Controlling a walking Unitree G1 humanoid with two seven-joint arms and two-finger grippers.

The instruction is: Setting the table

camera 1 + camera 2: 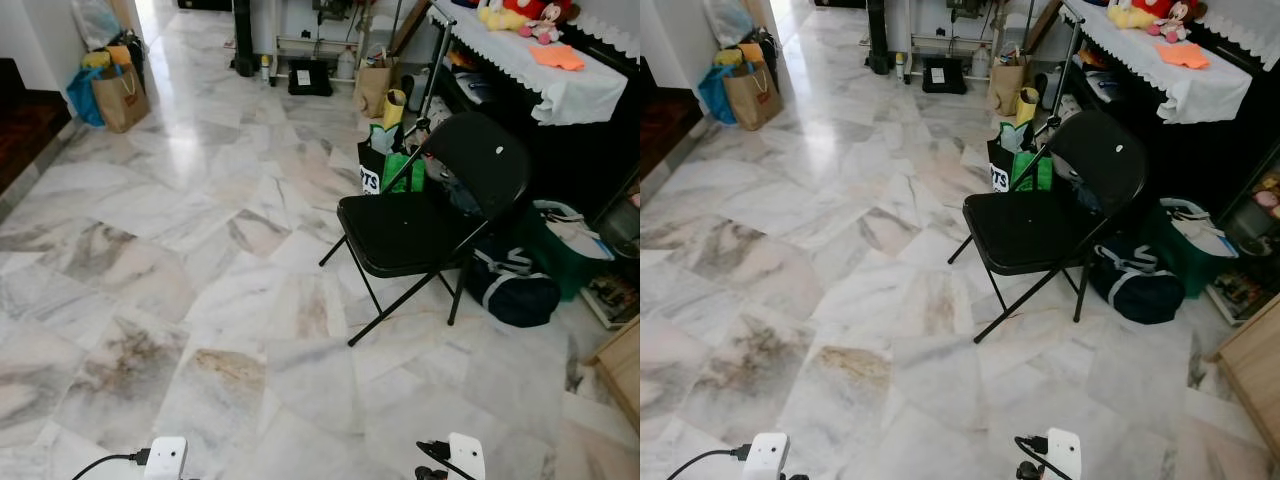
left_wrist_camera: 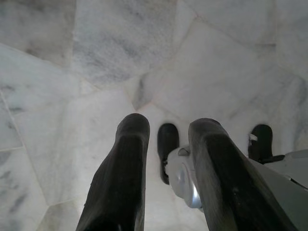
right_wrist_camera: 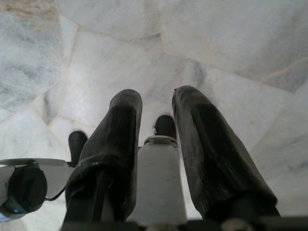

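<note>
My left end effector and right end effector hung released over the marble floor, grasping nothing. A black folding chair stood ahead beside the cloth-covered bench, no tableware visible

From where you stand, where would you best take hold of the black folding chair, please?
Probably the top edge of the backrest of the folding chair. It stands unfolded, seat toward the open marble floor, with bags behind it, so come from the floor side and reach over the seat.
</note>
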